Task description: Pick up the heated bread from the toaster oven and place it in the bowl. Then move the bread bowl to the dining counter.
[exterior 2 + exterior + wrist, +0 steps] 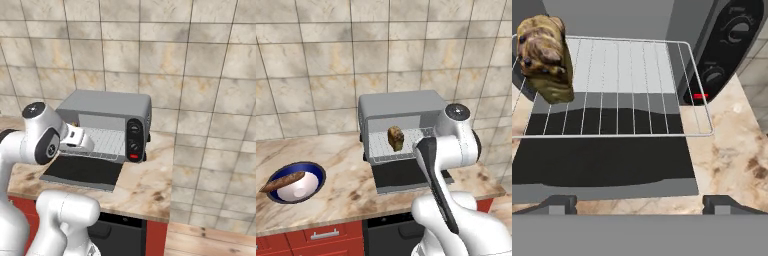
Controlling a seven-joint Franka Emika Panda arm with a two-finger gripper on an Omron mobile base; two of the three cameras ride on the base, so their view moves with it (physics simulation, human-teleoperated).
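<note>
The arm rose from the base, bent at the elbow, and reached forward so the hand hung in front of the toaster oven (398, 107), above its dropped black door (82, 171). The gripper (640, 204) pointed down at the door and wire rack (617, 90), its fingertips (559, 204) spread wide with nothing between them. The heated bread (546, 57) stood on the rack's left part (clear of the fingers). On the counter (351, 190) to the left sat the bowl (311, 172), a dark baguette stick (282, 182) lying across it.
</note>
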